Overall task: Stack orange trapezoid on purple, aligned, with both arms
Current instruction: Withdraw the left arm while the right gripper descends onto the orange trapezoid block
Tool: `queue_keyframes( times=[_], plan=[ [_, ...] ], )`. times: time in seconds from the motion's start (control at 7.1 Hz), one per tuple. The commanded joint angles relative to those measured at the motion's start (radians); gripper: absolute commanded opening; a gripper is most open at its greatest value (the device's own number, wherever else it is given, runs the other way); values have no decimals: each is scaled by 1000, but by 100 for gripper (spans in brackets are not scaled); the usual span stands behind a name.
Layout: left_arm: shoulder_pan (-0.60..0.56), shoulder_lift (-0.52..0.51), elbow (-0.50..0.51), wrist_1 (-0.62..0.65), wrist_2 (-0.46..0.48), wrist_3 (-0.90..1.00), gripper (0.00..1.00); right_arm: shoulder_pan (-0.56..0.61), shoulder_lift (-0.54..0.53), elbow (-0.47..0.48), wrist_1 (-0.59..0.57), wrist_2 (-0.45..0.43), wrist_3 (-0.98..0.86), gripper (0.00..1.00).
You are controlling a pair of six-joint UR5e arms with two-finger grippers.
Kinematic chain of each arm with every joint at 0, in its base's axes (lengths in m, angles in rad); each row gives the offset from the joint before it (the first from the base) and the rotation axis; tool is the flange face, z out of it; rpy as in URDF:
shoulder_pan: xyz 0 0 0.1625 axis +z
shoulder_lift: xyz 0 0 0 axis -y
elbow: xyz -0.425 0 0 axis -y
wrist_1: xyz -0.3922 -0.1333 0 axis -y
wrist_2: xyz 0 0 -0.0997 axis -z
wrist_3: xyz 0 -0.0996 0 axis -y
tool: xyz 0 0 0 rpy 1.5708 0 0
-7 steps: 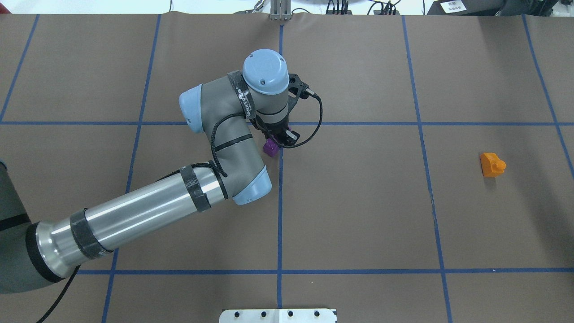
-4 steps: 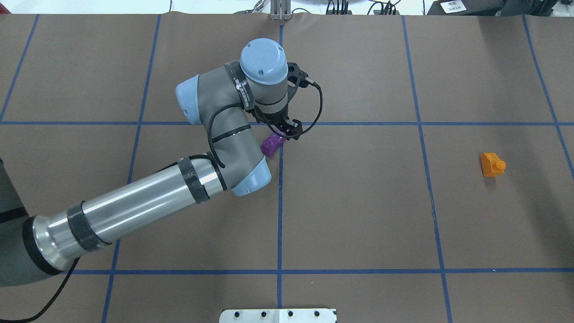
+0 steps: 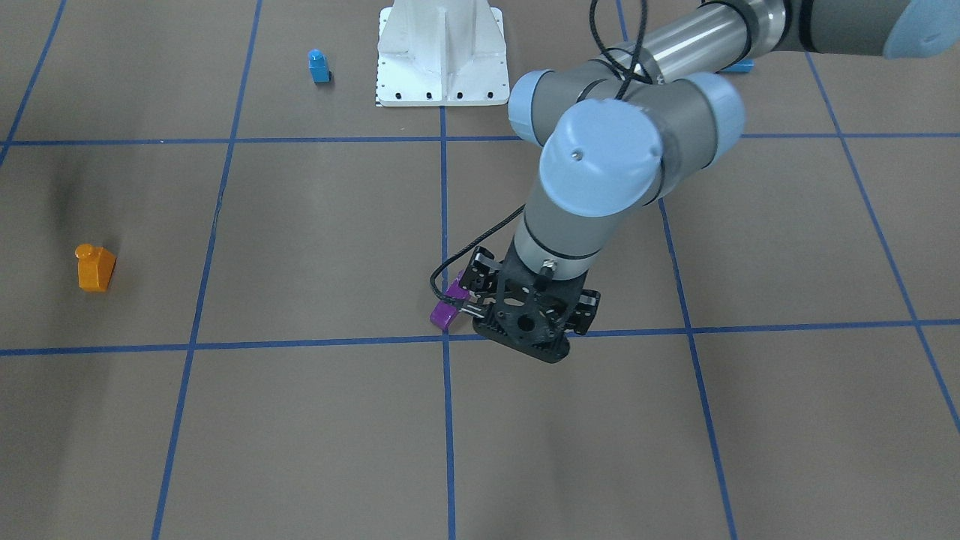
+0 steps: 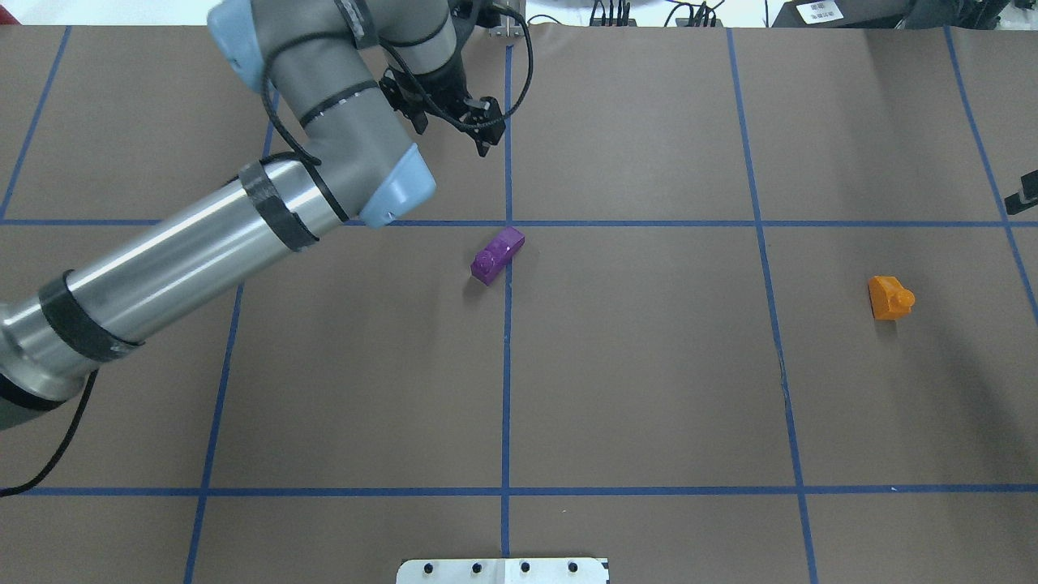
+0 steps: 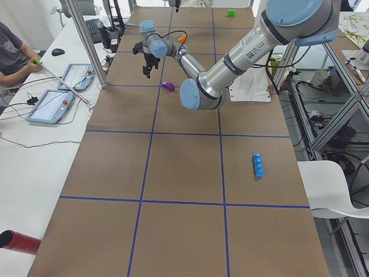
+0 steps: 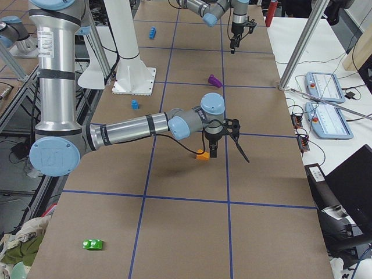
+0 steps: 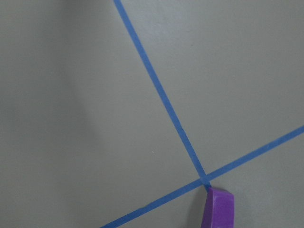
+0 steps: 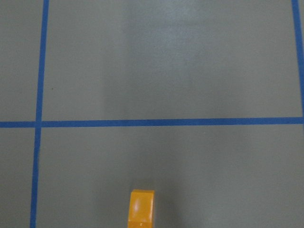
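My left fingers (image 4: 485, 138) hang spread apart with nothing between them, raised clear of the bench (image 4: 649, 389). The purple brick (image 4: 497, 255) lies on the bench below them and back toward my base, well apart from both tips. It rests slantwise, touching a blue tape line (image 4: 506, 365), just on my side of a crossing of two lines, its round stud at the end farther from those fingers. My left wrist view catches only one corner of it, at the lower edge, just beside the crossing.

Whether my right fingers (image 6: 213, 150) are open or closed I cannot tell. In the side view from my right they point straight down; the overhead view shows only a dark sliver at its right edge. The orange trapezoid (image 4: 888, 297) sits on the bench below them, and from overhead nothing touches it. My right wrist view has it at the middle of the lower edge, with a tape line crossing the bench beyond it. It lies far off to the right of my left fingers, well apart from the purple brick.

A small blue brick (image 3: 319, 66) stands well behind both pairs of fingers, near the white mount plate (image 3: 442, 52) at my base.
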Motion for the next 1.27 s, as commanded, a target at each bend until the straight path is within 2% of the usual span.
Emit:
queue_keyframes(
  times=[0.0, 0.14, 0.28, 0.56, 0.99, 1.13],
  plan=[
    [-131, 92, -174, 202, -24, 208, 100, -151, -36, -15, 122, -67, 153, 100],
    [-191, 142, -226, 296, -24, 360, 100, -187, -38, -36, 122, -95, 160, 100],
    [-240, 184, -243, 313, -24, 437, 100, -207, -36, -53, 122, -104, 164, 100],
    [-255, 201, -243, 314, -24, 456, 100, -254, -21, -119, 136, -139, 164, 100],
    [-264, 223, -249, 312, -24, 458, 100, -285, 34, -176, 136, -138, 166, 98],
    [-266, 249, -263, 307, -24, 458, 100, -290, 45, -184, 136, -138, 164, 93]
  ],
)
